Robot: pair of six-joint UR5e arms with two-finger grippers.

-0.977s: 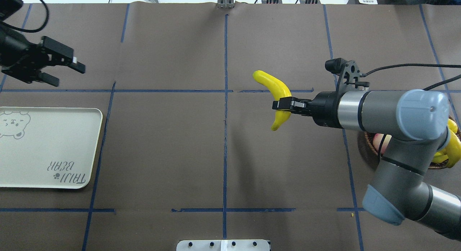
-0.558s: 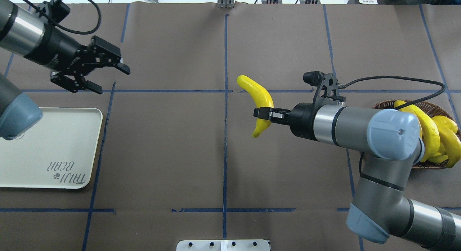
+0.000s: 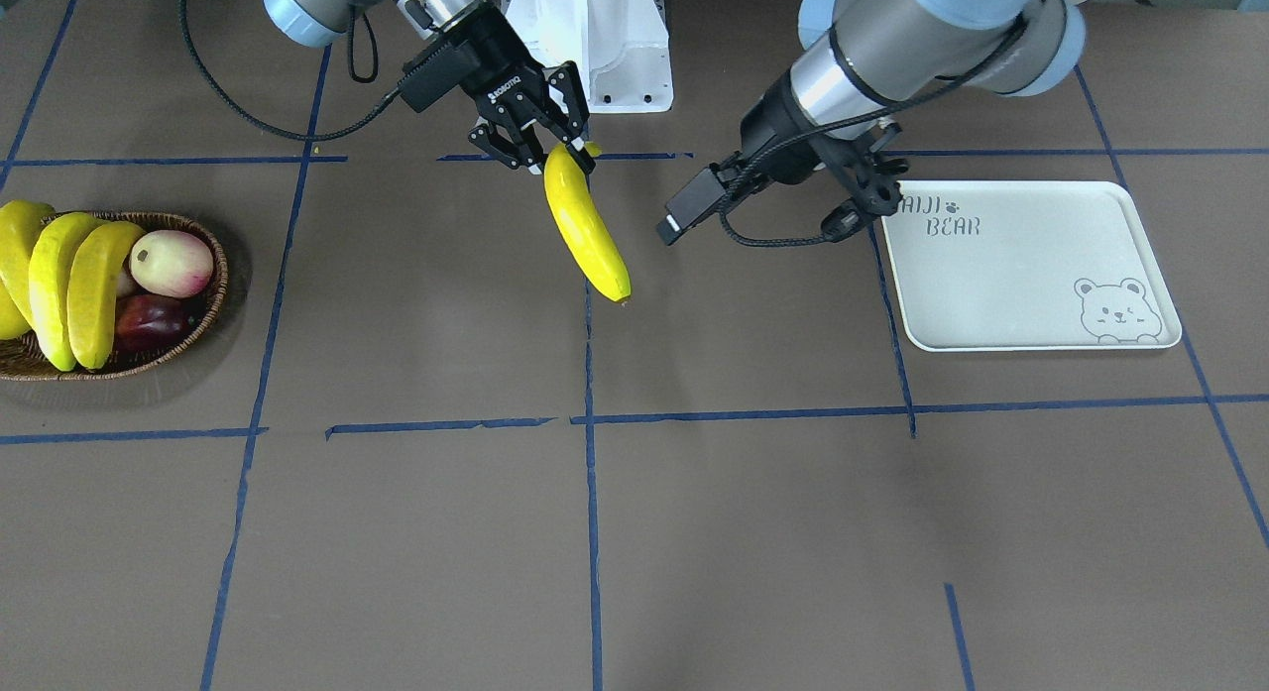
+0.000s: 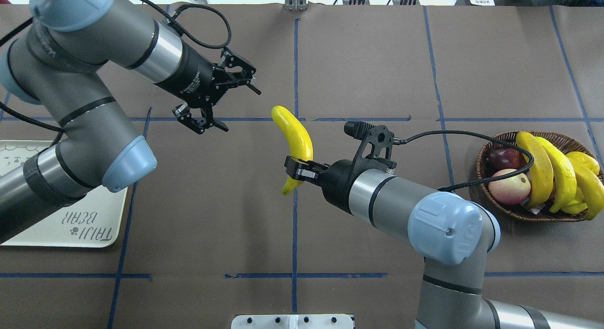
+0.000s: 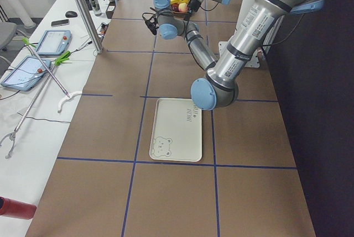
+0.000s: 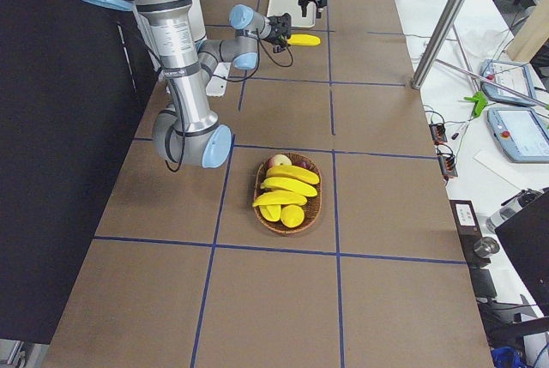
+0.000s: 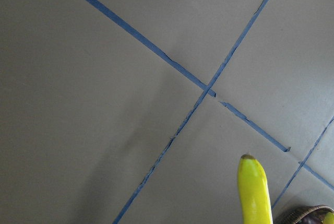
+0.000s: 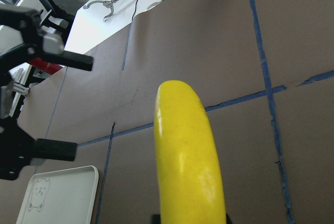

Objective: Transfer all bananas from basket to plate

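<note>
Far left, the plate lies flat on the brown table with nothing on it that I can see, though the left arm covers a good chunk of it. Next over, the left gripper hangs above the table with its fingers spread wide and nothing between them. It points toward the middle and sits near the top end of the held banana without touching it.

That banana is up in the air right by the centre blue tape line, well away from both plate and basket. The right gripper is clamped on its lower part, so most of its length sticks out past the fingers.

Far right, the basket has three bananas lying side by side across it. A reddish-yellow fruit and a dark red fruit are tucked in beside them.
</note>
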